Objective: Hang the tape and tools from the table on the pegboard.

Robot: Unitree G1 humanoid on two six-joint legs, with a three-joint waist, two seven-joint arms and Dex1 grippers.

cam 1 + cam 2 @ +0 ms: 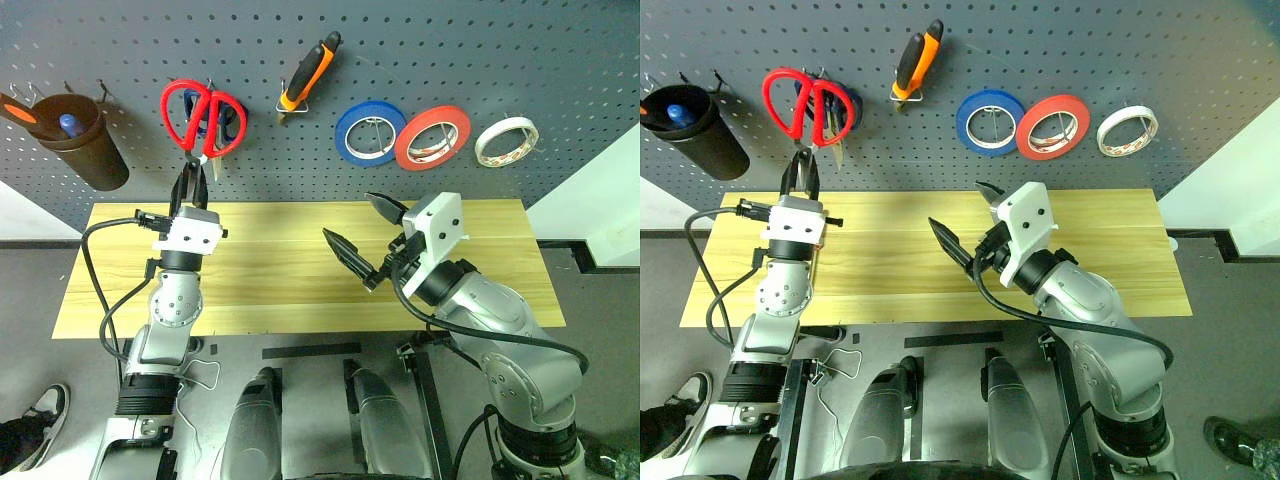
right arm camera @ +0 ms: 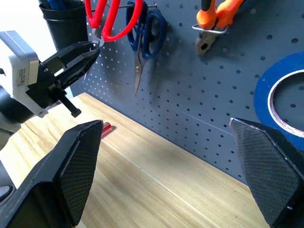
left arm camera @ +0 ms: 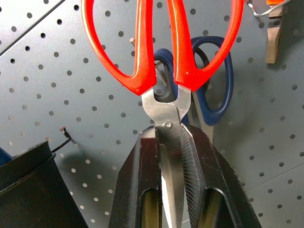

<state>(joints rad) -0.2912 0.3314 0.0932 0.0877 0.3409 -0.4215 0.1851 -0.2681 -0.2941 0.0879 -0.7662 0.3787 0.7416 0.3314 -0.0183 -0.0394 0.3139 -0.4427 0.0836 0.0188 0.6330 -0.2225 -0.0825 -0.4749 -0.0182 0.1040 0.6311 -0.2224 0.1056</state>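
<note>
The pegboard [image 1: 400, 60] above the table [image 1: 300, 270] is being crowded by the red-handled scissors [image 1: 192, 112], blue-handled scissors [image 2: 145, 33], pliers [image 1: 308, 75] and three rolls. Open wood is being left between the two arms; a red handle [image 2: 107, 128] is lying near the wall.

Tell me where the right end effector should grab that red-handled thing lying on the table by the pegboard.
Probably across the red handle, coming down from above the table: it lies flat near the pegboard, little of it in sight. The open right end effector is free.
</note>
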